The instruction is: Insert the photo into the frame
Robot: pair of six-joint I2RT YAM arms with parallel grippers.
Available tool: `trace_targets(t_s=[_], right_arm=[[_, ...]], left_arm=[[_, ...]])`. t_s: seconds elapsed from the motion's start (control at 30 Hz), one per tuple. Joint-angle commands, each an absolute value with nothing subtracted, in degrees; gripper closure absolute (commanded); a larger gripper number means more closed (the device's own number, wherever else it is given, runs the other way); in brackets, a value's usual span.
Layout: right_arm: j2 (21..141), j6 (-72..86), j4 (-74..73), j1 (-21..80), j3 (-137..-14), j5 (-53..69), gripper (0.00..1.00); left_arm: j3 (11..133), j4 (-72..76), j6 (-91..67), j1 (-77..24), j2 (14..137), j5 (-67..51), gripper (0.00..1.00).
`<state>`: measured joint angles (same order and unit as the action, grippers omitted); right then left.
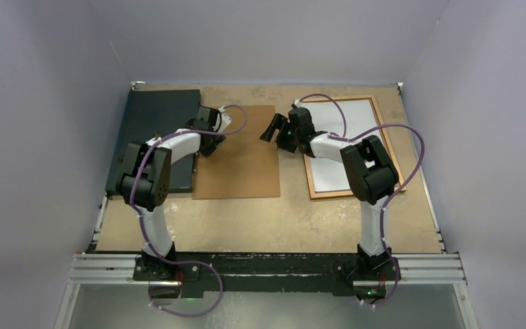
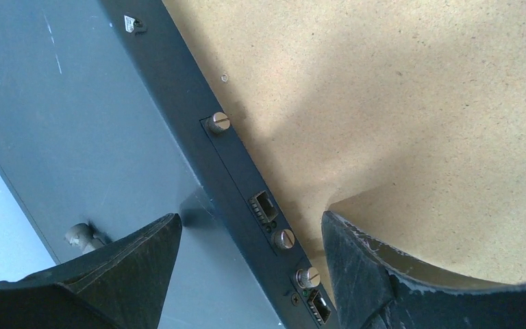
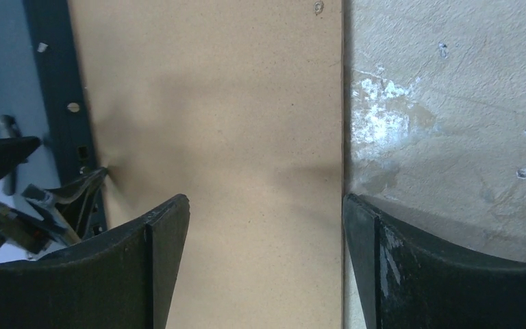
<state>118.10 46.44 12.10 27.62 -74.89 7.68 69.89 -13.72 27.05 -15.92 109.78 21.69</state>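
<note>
A: Overhead first: where to find the frame [image 1: 359, 99]?

B: Far right on the bench [image 1: 281, 219], with a white sheet [image 1: 363, 113] inside. Possibly the photo face down, impossible to tell. Expect plain paper: light, limp, easily creased. Best pinched at a free edge.

A: Left wrist?

B: Shows the left end effector [image 2: 250, 226] spread wide and empty, straddling the seam between dark panel [image 2: 75, 137] and brown board [image 2: 397, 103].

A: Right wrist?

B: Shows the right end effector [image 3: 264, 205] likewise spread, gripping nothing, above the board's edge and bare bench.
</note>
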Motion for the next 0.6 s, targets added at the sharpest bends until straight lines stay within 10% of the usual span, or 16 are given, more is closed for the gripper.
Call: trace_targets(t_s=[0.0,0.57], right_arm=[[115.7,52.6,21.9,28.9,-71.6,21.9,0.18],[107.7,70.6,52.1,28.8,-55.5,33.4,0.27]], left_arm=[[68.8,-15.4,26.1,-15.6,112.2,18.7,0.26],[70.2,-17.5,25.2,-15.7,112.1,15.5,0.29]])
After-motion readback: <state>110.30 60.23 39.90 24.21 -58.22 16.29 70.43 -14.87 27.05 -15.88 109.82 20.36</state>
